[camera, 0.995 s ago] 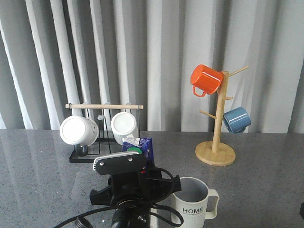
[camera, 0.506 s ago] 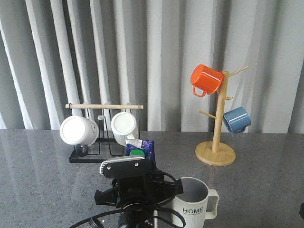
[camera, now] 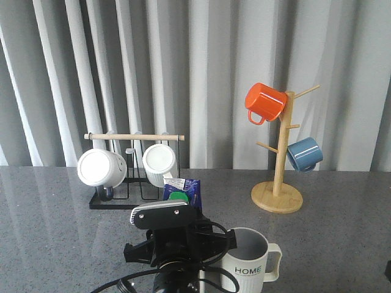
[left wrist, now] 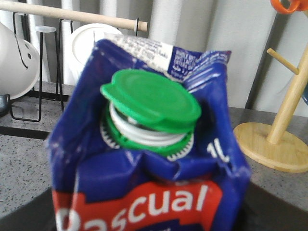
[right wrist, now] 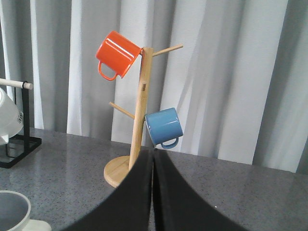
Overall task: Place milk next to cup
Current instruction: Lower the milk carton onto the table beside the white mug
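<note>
1. While the left arm fills the lower middle of the front view, the milk rises just behind it; its fingers are hidden, so I cannot tell their grip.
2. Its green cap shows close in the left wrist view.
3. Just right of the arm stands the cup, upright on the grey table.
4. The right gripper has its fingers pressed together, holding nothing.

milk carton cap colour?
Green: the round cap on the blue milk carton shows best in the left wrist view.
</note>
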